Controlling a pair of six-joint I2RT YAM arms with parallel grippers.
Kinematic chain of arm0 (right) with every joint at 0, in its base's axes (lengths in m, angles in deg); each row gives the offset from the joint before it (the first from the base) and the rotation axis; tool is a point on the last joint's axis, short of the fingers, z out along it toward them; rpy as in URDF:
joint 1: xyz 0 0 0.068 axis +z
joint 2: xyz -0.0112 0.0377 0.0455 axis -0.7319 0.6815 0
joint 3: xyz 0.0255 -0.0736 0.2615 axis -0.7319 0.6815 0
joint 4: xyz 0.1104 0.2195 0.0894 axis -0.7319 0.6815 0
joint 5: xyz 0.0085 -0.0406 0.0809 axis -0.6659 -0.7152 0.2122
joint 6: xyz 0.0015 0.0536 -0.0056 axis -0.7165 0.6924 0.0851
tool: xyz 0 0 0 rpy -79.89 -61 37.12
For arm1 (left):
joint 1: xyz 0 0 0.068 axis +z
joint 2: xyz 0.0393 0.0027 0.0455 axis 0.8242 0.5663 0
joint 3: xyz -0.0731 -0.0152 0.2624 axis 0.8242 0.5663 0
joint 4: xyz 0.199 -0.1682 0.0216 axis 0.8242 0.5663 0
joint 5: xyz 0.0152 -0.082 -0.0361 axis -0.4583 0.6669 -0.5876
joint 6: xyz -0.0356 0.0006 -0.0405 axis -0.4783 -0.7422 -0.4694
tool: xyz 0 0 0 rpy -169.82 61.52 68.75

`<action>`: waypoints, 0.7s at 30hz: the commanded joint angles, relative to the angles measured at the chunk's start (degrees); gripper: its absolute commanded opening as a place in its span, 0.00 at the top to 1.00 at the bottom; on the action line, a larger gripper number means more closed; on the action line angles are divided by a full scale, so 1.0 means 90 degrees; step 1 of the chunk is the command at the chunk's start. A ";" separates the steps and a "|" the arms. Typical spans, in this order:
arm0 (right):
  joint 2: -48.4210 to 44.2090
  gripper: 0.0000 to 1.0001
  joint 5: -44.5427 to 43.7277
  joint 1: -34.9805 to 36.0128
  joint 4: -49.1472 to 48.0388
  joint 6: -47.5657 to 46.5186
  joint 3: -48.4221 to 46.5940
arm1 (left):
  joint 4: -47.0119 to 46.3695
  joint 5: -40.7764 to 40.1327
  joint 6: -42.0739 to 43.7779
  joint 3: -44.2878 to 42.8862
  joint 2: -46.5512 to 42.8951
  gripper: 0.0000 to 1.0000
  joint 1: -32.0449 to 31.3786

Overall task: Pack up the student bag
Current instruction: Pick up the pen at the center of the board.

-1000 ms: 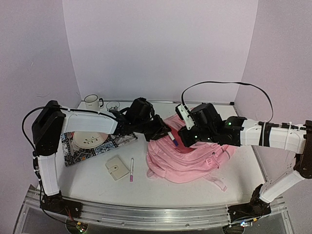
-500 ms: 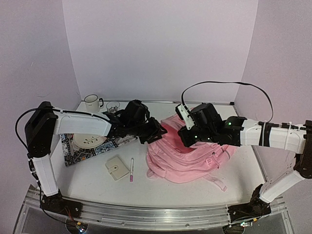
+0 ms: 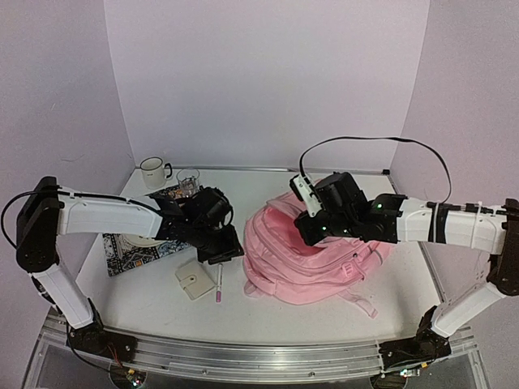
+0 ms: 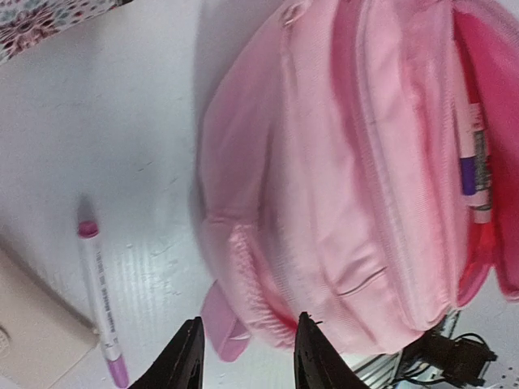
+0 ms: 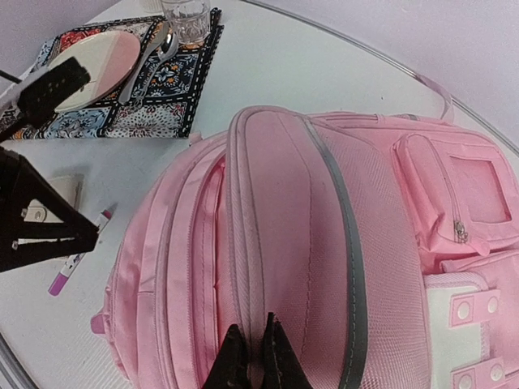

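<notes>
The student bag [image 3: 324,267] lies on the table's right half, a big soft pink backpack [image 5: 389,243]. Its main pocket gapes, and in the left wrist view a purple-capped pen [image 4: 470,162] rests inside the bag [image 4: 349,162]. My right gripper [image 5: 255,352] is shut on a fold of fabric by the zip, holding that edge up [image 3: 310,233]. Left of the bag, my left gripper [image 3: 225,253] hangs open and empty [image 4: 247,352]. It is just above a pink marker [image 3: 218,284] and a beige wallet [image 3: 195,279] on the table.
At the back left, a patterned placemat [image 3: 130,255] carries a plate [image 5: 89,61] and a spoon [image 5: 154,53]. A glass [image 3: 188,176] stands on the placemat too, and a white mug [image 3: 152,168] stands behind it. The bag's straps trail toward the front right.
My left gripper has drawn back left out of the bag's opening, without the purple-capped pen, and its jaws have opened. It now hangs over the marker and wallet. The right arm has held still.
</notes>
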 commanded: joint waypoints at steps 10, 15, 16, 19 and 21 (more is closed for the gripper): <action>0.0129 1.00 0.0247 0.0059 -0.0486 -0.0003 -0.0446 | 0.1359 -0.0960 0.0063 0.0224 0.0035 0.62 -0.0392; 0.0013 1.00 0.0163 0.0058 -0.0489 -0.0015 -0.0369 | 0.1424 -0.1096 0.0182 0.0108 0.0409 0.64 -0.0387; -0.0004 1.00 0.0154 0.0056 -0.0486 -0.0015 -0.0360 | 0.1434 -0.1111 0.0212 0.0081 0.0494 0.65 -0.0387; -0.0043 1.00 0.0128 0.0061 -0.0487 -0.0015 -0.0339 | 0.1441 -0.1115 0.0297 -0.0039 0.0750 0.67 -0.0388; -0.0070 1.00 0.0111 0.0058 -0.0486 -0.0024 -0.0330 | 0.1451 -0.1127 0.0345 -0.0126 0.0924 0.69 -0.0387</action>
